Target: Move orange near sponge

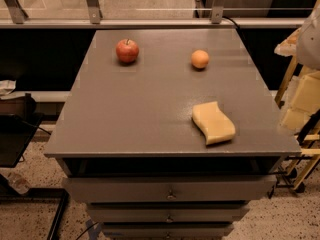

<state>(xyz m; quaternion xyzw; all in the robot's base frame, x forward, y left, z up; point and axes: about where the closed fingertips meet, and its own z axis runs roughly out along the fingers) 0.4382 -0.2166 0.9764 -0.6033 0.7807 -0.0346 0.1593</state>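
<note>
While the orange (pixel 200 59) is being seen resting on the far right part of the table (pixel 140 114), the sponge (pixel 213 123) is being shown lying flat near the front right edge, nearer the camera and well apart from the fruit. Neither is being touched by anything. A red apple (pixel 127 50) with a stem is being seen upright toward the far left, level with the orange and well apart from it. Drawers (pixel 170 190) with small knobs are being shown stacked beneath the tabletop. The tool is being caught at the right edge of the view, and it is released.
</note>
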